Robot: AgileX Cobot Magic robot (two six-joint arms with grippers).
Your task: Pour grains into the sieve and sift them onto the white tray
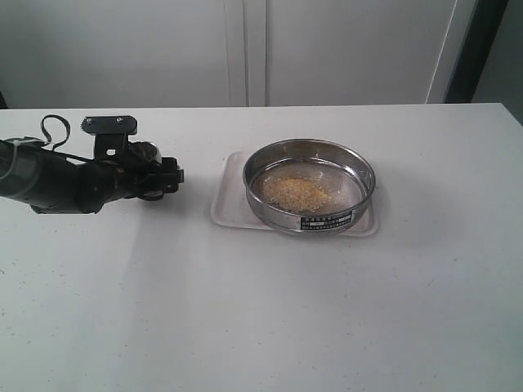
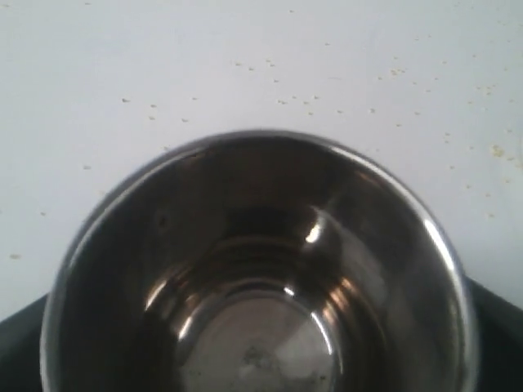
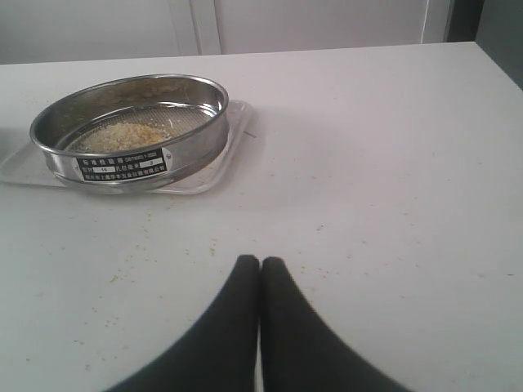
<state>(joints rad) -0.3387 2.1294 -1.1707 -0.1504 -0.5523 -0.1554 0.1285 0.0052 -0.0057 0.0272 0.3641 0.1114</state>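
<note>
The sieve (image 1: pixel 274 211) stands on the white tray (image 1: pixel 224 201) right of the table's middle, its black-and-white label facing the front. A pale golden heap of grains (image 1: pixel 297 192) lies on its mesh. On the left, my left gripper (image 1: pixel 166 175) reaches around a small steel cup (image 1: pixel 147 152). In the left wrist view the cup (image 2: pixel 261 269) looks empty and fills the space between the dark fingers (image 2: pixel 20 347); whether they press on it is unclear. My right gripper (image 3: pixel 261 263) is shut and empty, low over the table, with the sieve (image 3: pixel 200 135), grains (image 3: pixel 122 135) and tray (image 3: pixel 234 143) some way beyond it.
Stray grains are scattered over the white table (image 3: pixel 368 212) between my right gripper and the tray, and around the cup (image 2: pixel 278 98). A pale wall with cabinet doors (image 1: pixel 245 49) runs behind the table's far edge.
</note>
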